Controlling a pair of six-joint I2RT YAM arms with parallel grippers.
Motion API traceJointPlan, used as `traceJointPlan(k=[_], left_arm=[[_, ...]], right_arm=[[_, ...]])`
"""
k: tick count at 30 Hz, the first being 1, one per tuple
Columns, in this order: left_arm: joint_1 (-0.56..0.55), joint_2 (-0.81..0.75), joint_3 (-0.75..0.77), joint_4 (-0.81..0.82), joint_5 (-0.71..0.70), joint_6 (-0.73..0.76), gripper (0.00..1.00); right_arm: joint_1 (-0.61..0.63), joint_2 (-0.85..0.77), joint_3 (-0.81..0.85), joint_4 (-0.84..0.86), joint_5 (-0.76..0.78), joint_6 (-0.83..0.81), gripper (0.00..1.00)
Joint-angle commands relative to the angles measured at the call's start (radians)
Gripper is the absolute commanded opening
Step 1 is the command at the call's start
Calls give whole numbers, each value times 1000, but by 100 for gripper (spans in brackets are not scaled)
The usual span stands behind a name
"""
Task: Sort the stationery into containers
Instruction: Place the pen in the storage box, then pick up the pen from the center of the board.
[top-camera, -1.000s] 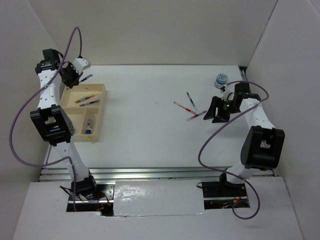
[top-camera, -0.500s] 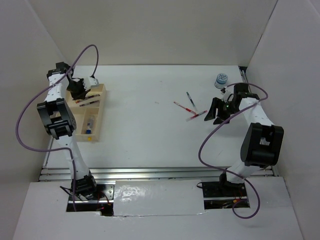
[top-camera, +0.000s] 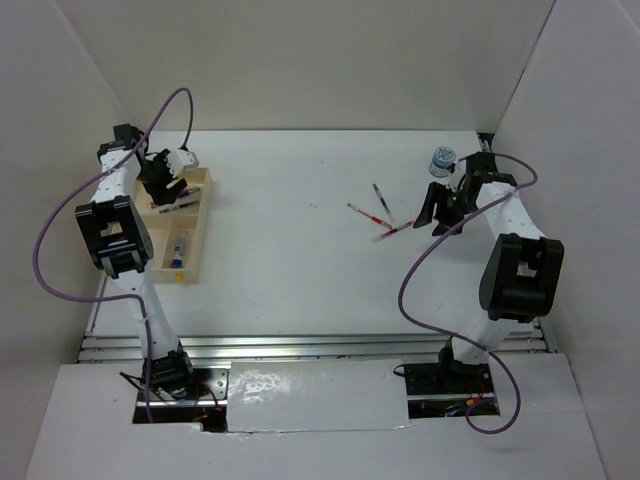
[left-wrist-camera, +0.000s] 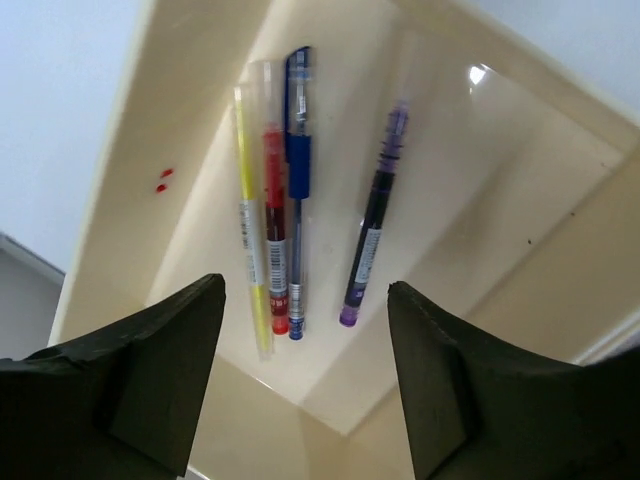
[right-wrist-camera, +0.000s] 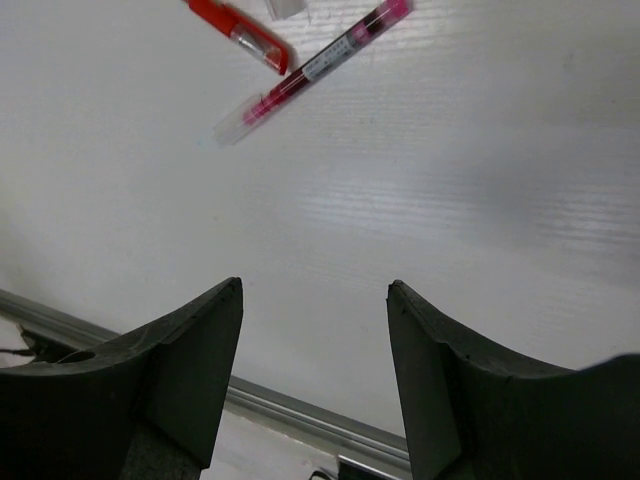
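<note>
My left gripper (top-camera: 160, 190) hovers open over the far compartment of the light-wood tray (top-camera: 207, 225). In the left wrist view its jaws (left-wrist-camera: 305, 290) hold nothing. Below them lie a yellow pen (left-wrist-camera: 248, 250), a red pen (left-wrist-camera: 273, 240), a blue pen (left-wrist-camera: 297, 190) and a dark purple pen (left-wrist-camera: 375, 225) on the tray floor (left-wrist-camera: 460, 170). A small bottle with a blue cap (top-camera: 178, 252) lies in a nearer compartment. My right gripper (top-camera: 438, 215) stands open beside three loose pens: dark (top-camera: 381, 198), red (top-camera: 366, 212) and magenta (top-camera: 395, 231). A patterned roll (top-camera: 442, 160) sits behind it.
White walls enclose the table on the left, back and right. The right wrist view shows the red pen (right-wrist-camera: 240, 30) and magenta pen (right-wrist-camera: 315, 65) ahead of my right gripper (right-wrist-camera: 315, 285), and a metal rail (right-wrist-camera: 300, 415) at the table's near edge.
My left gripper moved from beyond the tray's far corner to over the far compartment and opened, and the dark purple pen now lies in the tray. The right gripper shifted slightly farther away.
</note>
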Motion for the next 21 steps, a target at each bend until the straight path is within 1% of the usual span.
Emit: traceJointPlan(k=[1, 2, 3, 4, 5, 6, 7, 8, 10, 11, 12, 13, 14, 17, 21], left_arm=[[26, -100, 0, 89, 50, -135, 79], [29, -118, -5, 107, 94, -166, 80], [42, -138, -20, 130, 118, -197, 80], [45, -190, -31, 183, 143, -272, 81], [49, -218, -43, 208, 189, -307, 81], [54, -264, -61, 222, 214, -359, 82], [54, -284, -66, 227, 234, -380, 82], [51, -303, -68, 219, 247, -399, 82], [46, -344, -60, 187, 300, -433, 83], [42, -350, -54, 132, 324, -433, 83], [39, -362, -40, 106, 367, -435, 83], [36, -369, -37, 77, 387, -443, 83], [31, -373, -30, 37, 404, -447, 83], [23, -393, -49, -3, 444, -507, 81], [17, -433, -111, -33, 519, -541, 80]], right_arm=[[44, 6, 74, 48, 93, 104, 66], [59, 8, 84, 54, 137, 115, 65], [91, 2, 103, 77, 150, 115, 64], [108, -7, 106, 97, 158, 116, 63], [128, -18, 108, 148, 156, 88, 61], [160, -32, 120, 171, 155, 63, 56], [214, -29, 138, 183, 165, 35, 53], [246, 3, 164, 177, 178, -29, 51], [326, 63, 287, 139, 201, -103, 46], [347, 132, 328, 96, 210, -165, 45], [366, 166, 410, 75, 213, -196, 44], [393, 198, 446, 58, 210, -231, 45], [406, 265, 513, 21, 214, -291, 45], [446, 374, 615, -44, 220, -382, 45], [464, 445, 640, -38, 263, -443, 46]])
